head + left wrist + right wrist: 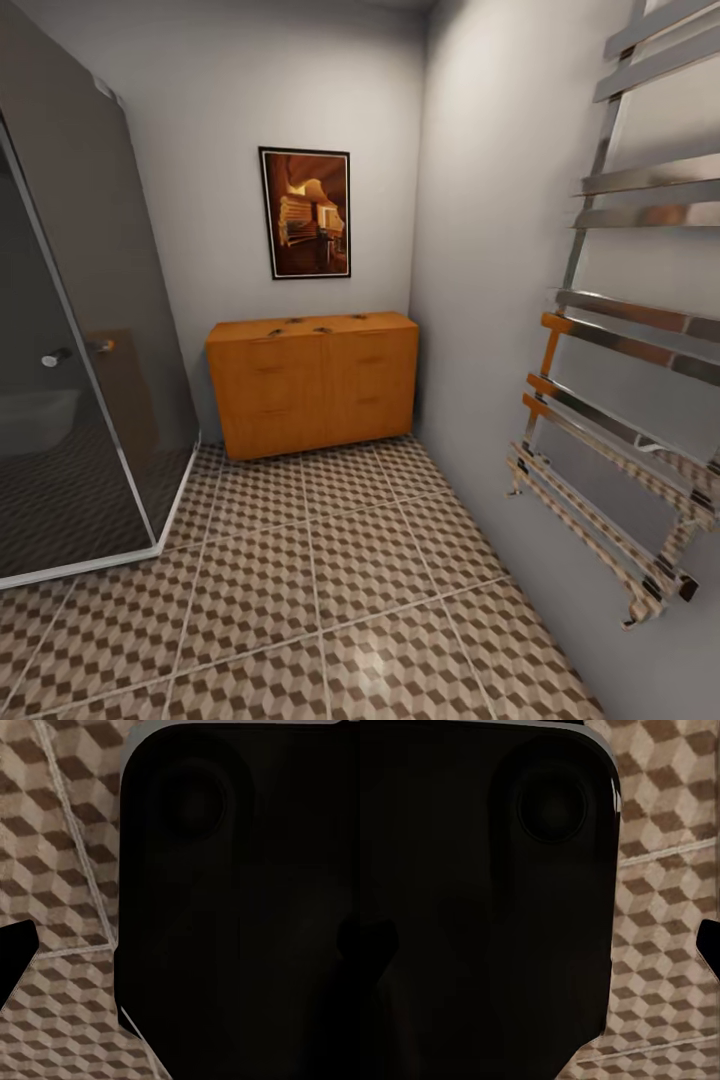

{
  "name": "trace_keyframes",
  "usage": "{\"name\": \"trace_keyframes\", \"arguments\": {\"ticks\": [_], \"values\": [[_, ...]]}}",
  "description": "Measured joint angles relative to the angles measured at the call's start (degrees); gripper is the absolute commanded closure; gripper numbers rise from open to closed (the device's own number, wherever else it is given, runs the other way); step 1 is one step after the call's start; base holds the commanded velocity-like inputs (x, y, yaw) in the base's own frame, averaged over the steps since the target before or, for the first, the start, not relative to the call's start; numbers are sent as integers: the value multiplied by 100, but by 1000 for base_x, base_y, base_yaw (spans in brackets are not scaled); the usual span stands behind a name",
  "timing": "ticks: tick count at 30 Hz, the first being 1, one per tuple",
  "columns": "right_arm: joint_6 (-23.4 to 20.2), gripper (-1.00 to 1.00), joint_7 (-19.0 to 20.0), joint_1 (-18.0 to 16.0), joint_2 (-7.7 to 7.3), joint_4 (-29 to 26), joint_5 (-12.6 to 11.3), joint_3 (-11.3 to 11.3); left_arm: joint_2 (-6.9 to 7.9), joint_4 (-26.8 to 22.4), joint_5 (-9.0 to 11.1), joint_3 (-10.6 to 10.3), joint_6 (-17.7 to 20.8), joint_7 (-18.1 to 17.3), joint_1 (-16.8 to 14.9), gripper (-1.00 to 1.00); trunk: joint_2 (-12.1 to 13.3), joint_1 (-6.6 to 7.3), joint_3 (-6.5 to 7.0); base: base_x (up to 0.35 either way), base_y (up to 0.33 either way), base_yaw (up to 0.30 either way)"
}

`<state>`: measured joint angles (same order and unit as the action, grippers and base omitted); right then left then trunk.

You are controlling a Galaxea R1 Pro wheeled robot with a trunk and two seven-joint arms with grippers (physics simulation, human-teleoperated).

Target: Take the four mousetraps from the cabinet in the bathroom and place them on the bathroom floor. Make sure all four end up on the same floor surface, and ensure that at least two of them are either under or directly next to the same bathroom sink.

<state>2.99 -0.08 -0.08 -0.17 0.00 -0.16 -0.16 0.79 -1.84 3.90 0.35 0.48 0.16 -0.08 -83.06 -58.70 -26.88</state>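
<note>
Grey walls (200, 90) meet in corner right of framed picture (305, 212). Picture hangs on far wall. Glass shower enclosure (70, 330) left of picture, lower. Chrome towel rail (630, 330) on side wall, right of picture. Cube-pattern tiled floor (330, 590) below, faint sheen.

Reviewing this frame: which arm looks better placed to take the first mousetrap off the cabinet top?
Neither yet, as far as I can judge. The cabinet stands far across the bathroom floor, mousetraps on its top; both wrist views look down at tiles beside dark robot bodywork.
</note>
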Motion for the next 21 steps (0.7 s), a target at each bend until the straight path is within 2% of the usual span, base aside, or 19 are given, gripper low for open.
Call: {"name": "trace_keyframes", "arguments": {"ticks": [4, 10, 21], "values": [[2, -100, 0, 0, 0, 0, -5, -2, 0, -1, 0, 0, 0, 0, 0, -100, 0, 0, 0, 332, 0, 14], [7, -100, 0, 0, -2, 0, -12, -16, 5, 1, 0, 0, 0, 0, 0, -100, 0, 0, 5, 332, 0, 127], [17, -100, 0, 0, -10, 0, -24, -16, 9, -5, 0, 0, 0, 0, 0, -100, 0, 0, 7, 332, 0, 13]]}}
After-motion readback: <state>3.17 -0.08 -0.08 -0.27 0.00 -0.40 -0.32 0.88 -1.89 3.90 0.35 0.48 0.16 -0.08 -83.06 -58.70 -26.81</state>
